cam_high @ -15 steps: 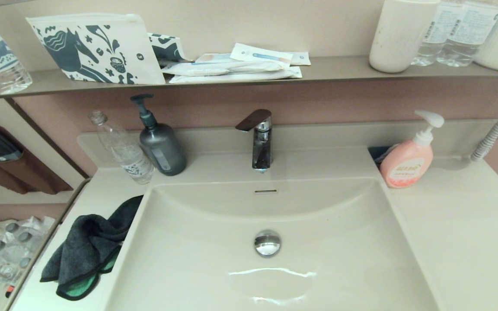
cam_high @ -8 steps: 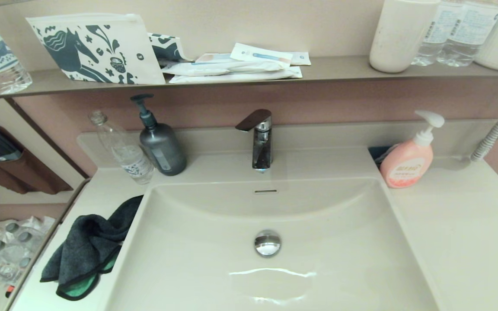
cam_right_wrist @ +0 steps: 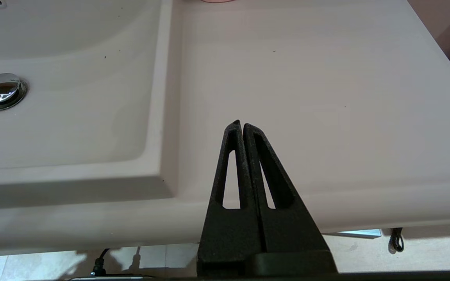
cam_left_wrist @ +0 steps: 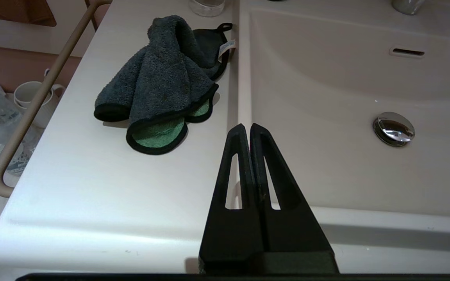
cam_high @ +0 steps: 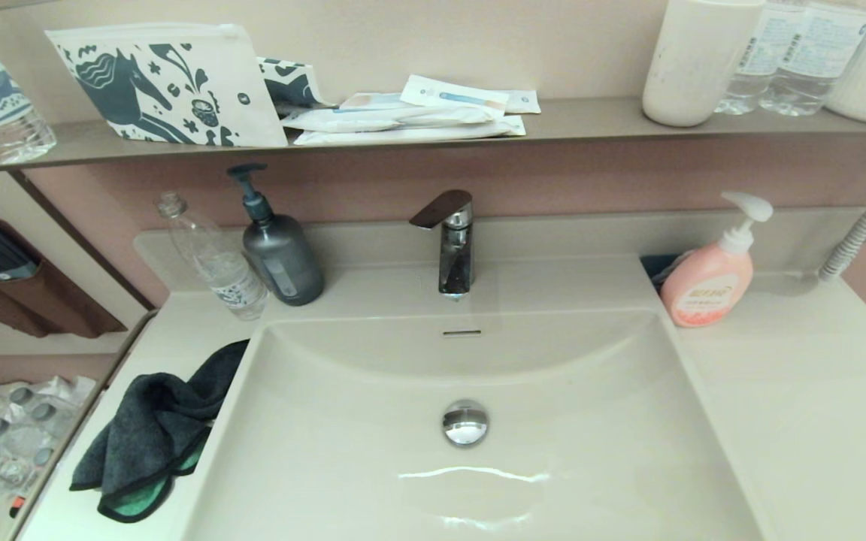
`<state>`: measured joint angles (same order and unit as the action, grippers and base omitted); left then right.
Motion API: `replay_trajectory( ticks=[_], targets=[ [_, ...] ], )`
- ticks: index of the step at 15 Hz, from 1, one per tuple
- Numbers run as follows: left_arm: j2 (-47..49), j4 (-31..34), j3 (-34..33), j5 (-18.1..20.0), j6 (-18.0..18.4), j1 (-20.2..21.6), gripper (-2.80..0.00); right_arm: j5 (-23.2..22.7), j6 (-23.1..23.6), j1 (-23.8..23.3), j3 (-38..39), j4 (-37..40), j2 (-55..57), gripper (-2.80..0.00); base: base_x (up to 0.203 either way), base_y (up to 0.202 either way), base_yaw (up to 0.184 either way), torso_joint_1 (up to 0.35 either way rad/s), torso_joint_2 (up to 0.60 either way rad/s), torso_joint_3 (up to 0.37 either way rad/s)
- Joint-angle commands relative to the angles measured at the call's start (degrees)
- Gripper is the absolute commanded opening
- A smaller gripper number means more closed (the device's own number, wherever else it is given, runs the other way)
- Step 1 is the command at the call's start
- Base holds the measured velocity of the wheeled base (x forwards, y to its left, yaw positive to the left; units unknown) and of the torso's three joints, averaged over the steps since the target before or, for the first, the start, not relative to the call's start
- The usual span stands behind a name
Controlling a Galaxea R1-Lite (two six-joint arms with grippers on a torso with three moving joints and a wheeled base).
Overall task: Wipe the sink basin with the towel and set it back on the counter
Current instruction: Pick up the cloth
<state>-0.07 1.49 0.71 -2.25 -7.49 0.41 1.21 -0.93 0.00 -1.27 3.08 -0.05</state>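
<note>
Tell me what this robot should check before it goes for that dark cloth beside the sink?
1. Towel within view, bunched on the counter: ok.
2. Left gripper free, fingers shut on nothing: ok, but it must open before grasping.
3. Right gripper parked over the counter's right side, out of the way: ok.
4. Sink basin free of objects: ok.
5. Clear bottle stands near the towel's far end: cannot tell if it is in the way.

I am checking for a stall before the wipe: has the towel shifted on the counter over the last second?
No. The towel lies bunched on the counter, against the sink basin rim, as before.
</note>
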Motion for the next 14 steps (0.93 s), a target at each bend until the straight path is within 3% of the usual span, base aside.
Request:
replay_trajectory(
  ticks=[1, 14],
  targets=[
    [0.1, 0.0, 0.0, 0.0, -0.1, 0.0, -2.8, 0.0, 0.0, 0.0, 0.0, 0.0, 0.0, -2.8, 0.0, 0.0, 0.0, 0.0, 0.0, 0.0],
    [0.1, 0.0, 0.0, 0.0, -0.1, 0.0, -2.8, 0.0, 0.0, 0.0, 0.0, 0.0, 0.0, -2.8, 0.0, 0.0, 0.0, 0.0, 0.0, 0.0]
  ],
)
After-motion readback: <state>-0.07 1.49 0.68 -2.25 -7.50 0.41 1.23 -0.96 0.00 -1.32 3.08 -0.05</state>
